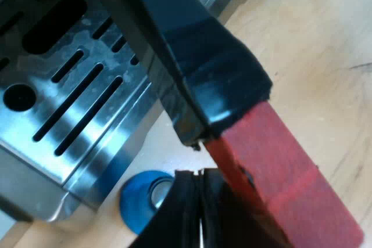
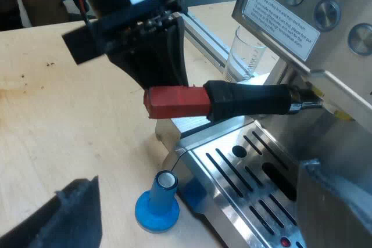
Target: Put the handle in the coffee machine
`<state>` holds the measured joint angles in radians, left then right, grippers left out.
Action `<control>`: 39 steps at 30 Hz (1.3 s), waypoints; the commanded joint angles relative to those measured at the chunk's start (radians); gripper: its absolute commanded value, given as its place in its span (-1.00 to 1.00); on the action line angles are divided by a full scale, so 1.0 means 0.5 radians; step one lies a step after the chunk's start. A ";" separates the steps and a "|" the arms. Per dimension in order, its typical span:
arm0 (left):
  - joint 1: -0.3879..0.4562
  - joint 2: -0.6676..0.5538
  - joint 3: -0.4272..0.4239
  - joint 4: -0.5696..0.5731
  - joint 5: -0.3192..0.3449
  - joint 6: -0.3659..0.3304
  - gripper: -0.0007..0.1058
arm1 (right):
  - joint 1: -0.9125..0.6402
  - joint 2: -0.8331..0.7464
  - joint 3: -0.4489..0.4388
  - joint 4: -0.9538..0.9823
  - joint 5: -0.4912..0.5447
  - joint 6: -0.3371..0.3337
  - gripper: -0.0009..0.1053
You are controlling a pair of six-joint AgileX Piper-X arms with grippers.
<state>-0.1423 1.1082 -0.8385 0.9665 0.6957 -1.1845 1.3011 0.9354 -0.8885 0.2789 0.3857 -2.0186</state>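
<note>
The holder's dark handle (image 2: 250, 100) sticks out level from the machine's front (image 2: 302, 104), over the drip tray (image 2: 250, 172), and its red end (image 2: 177, 101) points away from the machine. My left gripper (image 2: 168, 82) is shut beside the handle where dark meets red. In the left wrist view the handle (image 1: 215, 74) and its red end (image 1: 290, 178) run close past my left gripper (image 1: 203, 161), above the slotted tray (image 1: 75, 97). My right gripper (image 2: 203, 219) hangs back over the tray's corner, open and holding nothing.
A blue tamper (image 2: 160, 201) stands on the wooden table beside the tray's corner, below the red end; it also shows under the handle (image 1: 142, 198). A measuring glass (image 2: 244, 56) stands behind the handle by the machine. The machine's panel with knobs (image 2: 296, 4) overhangs.
</note>
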 commanded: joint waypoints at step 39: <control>-0.750 0.034 -0.274 -0.075 -0.147 -1.206 -0.98 | 0.000 -0.122 -0.030 0.146 -0.184 0.035 0.35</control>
<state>-0.4666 1.1220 -0.9550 1.0080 0.3161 -1.7774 1.3011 0.8873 -0.8900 0.3481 0.3037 -2.0004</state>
